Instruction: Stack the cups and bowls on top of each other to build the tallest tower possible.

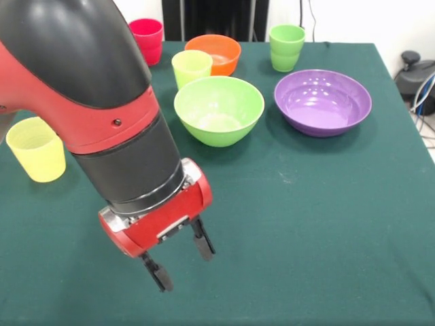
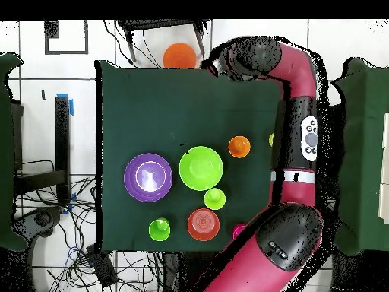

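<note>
In the front view my gripper (image 1: 183, 261) hangs open and empty over bare green cloth at the near side of the table. Behind it stand the lime green bowl (image 1: 219, 110), the purple bowl (image 1: 323, 102), the small orange bowl (image 1: 213, 54), the lime-yellow cup (image 1: 192, 68), the green cup (image 1: 286, 47), the red-pink cup (image 1: 147, 39) and the pale yellow cup (image 1: 35, 149). All stand apart and upright. The overhead view shows the orange cup (image 2: 239, 147) beside the lime green bowl (image 2: 201, 168). The blue bowl is out of view.
My arm (image 1: 102, 102) fills the left of the front view and hides the orange cup there. An orange round thing (image 2: 180, 55) lies at the table's edge near the arm's end in the overhead view. Cables (image 2: 83, 251) lie on the floor beside the table.
</note>
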Robot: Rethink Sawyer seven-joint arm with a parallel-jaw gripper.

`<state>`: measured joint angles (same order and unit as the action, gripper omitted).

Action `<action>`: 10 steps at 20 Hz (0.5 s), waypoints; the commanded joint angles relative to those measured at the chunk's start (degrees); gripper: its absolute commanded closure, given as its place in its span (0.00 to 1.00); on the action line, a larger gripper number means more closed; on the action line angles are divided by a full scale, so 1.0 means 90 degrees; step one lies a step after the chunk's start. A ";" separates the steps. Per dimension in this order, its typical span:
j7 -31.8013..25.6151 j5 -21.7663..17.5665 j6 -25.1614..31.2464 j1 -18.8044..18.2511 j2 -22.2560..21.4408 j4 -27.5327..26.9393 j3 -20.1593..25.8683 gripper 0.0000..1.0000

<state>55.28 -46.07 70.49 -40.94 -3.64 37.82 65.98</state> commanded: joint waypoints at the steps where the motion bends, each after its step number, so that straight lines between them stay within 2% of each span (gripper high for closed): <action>1: 0.0978 0.0099 -0.0387 0.0312 -0.0120 0.0398 -0.0907 0.00; 10: 0.0855 0.0414 -0.0611 0.0406 -0.0126 0.0342 -0.1168 0.00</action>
<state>55.28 -42.60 68.37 -40.51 -4.34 37.85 61.88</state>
